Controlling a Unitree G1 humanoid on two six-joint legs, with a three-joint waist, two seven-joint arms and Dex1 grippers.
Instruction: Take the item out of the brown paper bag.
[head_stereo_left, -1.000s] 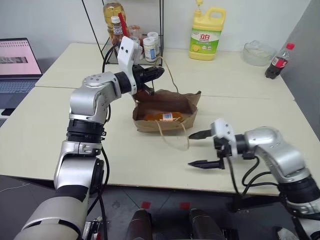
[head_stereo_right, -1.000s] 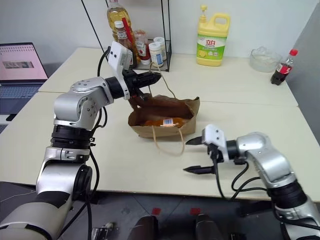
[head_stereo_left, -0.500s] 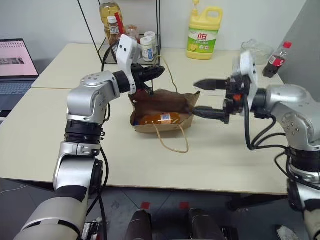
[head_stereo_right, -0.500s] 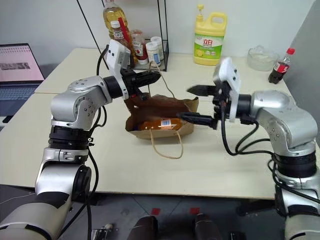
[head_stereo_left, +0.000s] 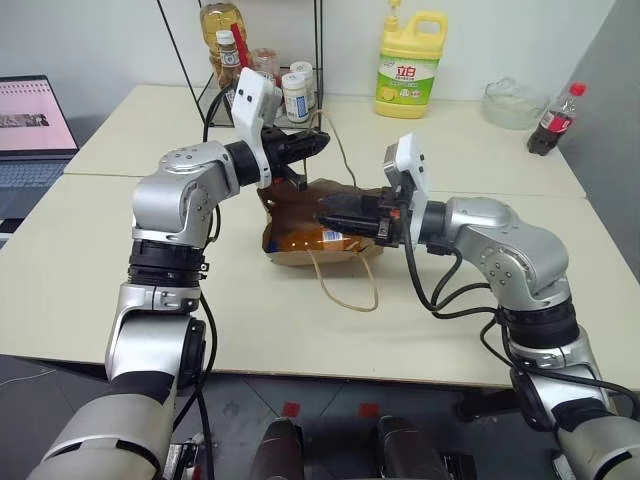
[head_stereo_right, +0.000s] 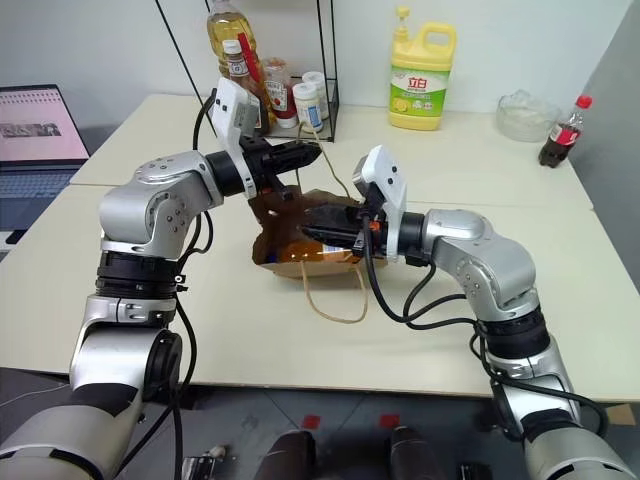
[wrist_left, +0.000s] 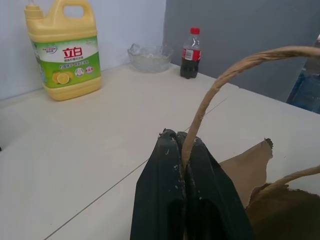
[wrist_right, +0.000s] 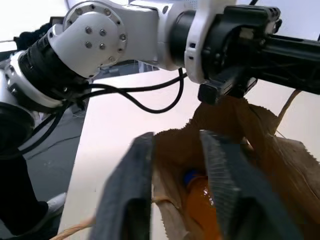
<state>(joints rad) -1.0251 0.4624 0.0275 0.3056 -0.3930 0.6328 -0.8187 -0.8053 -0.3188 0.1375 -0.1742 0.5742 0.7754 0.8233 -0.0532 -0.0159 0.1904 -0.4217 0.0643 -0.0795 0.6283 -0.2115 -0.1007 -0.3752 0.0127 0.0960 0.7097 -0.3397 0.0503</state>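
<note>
Pinching a thin twine handle (wrist_left: 210, 87), left fingers (wrist_left: 186, 165) steady the creased kraft bag (head_stereo_left: 300, 205); right fingers' (wrist_right: 220, 175) state unclear.

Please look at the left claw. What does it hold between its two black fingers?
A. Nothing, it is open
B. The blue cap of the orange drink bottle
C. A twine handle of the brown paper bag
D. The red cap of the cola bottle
C. In the left wrist view, the left claw is closed on a tan twine handle that loops up from the brown paper bag.
</note>
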